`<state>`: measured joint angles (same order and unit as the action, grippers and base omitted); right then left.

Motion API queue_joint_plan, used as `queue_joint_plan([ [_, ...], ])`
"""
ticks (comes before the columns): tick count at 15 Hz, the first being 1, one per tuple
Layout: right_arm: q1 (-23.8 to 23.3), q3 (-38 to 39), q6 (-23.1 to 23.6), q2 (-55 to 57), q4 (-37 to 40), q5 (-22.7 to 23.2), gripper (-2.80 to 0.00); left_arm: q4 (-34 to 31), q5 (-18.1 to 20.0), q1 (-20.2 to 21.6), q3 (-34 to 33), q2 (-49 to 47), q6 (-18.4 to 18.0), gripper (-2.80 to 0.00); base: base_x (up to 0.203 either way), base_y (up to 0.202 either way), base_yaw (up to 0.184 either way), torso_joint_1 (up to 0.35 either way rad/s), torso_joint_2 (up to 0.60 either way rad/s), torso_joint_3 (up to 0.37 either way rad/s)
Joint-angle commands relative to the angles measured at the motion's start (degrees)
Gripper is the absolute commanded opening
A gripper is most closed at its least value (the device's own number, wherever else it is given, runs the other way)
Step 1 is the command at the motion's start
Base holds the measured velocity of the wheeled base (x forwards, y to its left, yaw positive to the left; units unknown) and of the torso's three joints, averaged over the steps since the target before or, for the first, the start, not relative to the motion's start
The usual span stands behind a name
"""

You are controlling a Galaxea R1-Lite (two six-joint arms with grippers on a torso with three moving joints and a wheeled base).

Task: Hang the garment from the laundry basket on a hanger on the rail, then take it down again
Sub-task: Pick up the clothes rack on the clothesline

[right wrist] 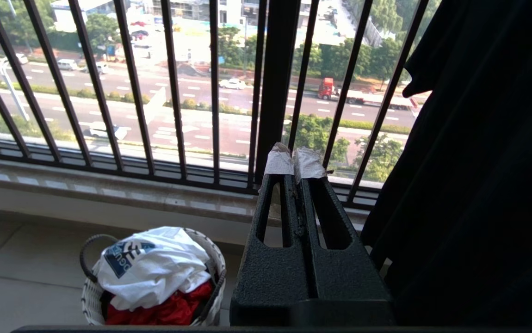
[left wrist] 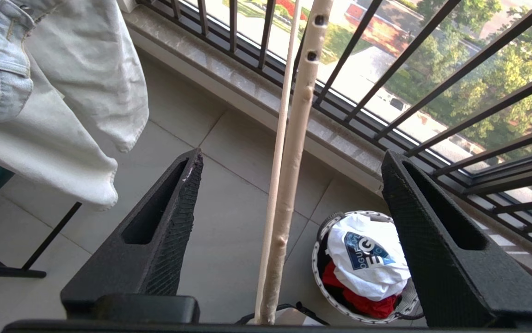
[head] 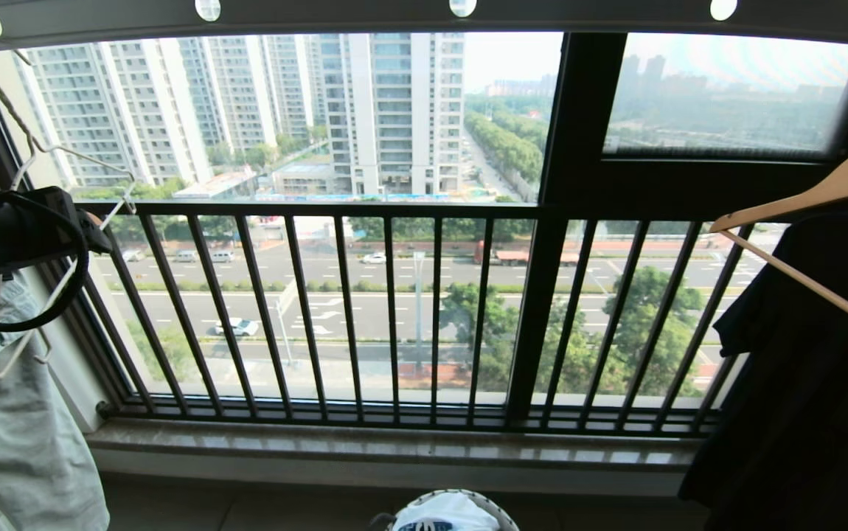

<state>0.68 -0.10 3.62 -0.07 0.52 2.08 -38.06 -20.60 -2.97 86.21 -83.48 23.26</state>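
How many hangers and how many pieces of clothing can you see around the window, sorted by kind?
Thin cream-white wire hanger: 1
Thick wooden hangers: 2
Hanging clothes: 2, pale denim garment and black shirt
Cloths in the small round white woven basket: 2, white printed T-shirt and red cloth
Total: 7

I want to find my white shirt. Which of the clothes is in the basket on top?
The white T-shirt with the dark blue print lies on top in the basket. The red cloth sits under it; the black shirt and pale jeans hang up.
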Motion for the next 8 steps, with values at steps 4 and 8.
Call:
queue_joint_plan([
  [4,0.0,0.0,0.1,0.1,0.1,0.0,-2.8,-0.3,-0.2,0.0,0.0,0.4,0.1,-2.8,0.0,0.0,0.0,0.0,0.0,0.0],
  [8,0.0,0.0,0.1,0.1,0.0,0.0,-2.8,-0.3,-3.0,0.0,0.0,0.3,0.1,-2.8,0.0,0.0,0.0,0.0,0.0,0.0],
])
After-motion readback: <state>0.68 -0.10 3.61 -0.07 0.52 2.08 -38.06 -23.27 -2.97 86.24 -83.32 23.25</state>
